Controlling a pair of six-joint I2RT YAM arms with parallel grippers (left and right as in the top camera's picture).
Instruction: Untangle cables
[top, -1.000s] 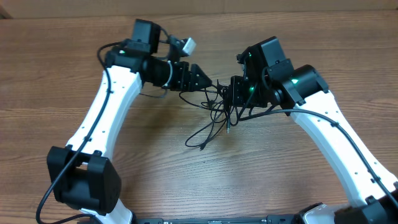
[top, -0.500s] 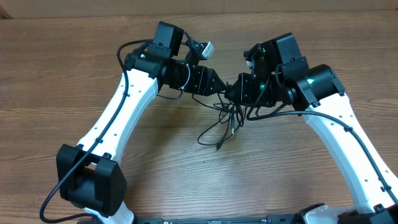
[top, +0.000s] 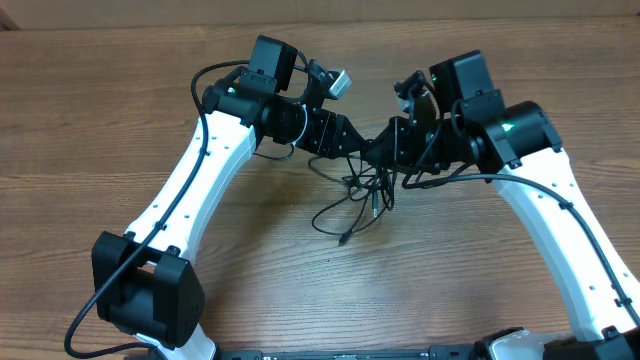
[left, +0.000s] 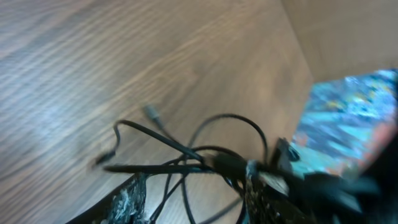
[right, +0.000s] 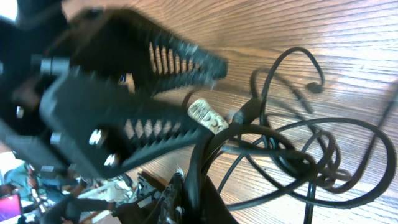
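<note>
The black cables (top: 362, 188) hang as a loose tangle between my two grippers at the table's middle back, with one plug end (top: 340, 241) dangling above the wood. My left gripper (top: 358, 148) is open, and strands (left: 186, 152) pass between its spread fingers (left: 196, 202). My right gripper (top: 385, 152) is shut on a bundle of strands (right: 298, 149) just to the right of it. In the right wrist view (right: 193, 196) the left gripper's ribbed fingers (right: 217, 93) stand apart, with a small plug (right: 208, 117) at the lower fingertip.
The wooden table (top: 100, 120) runs out of view to the left, right and front. A brown wall (top: 320, 10) borders its far edge. Both white arms reach in from the front, and their tips nearly touch.
The left gripper has moved a little right, and the tangle has shifted with it. The loose strands hang above the table. In the last half second the grippers drew slightly closer.
</note>
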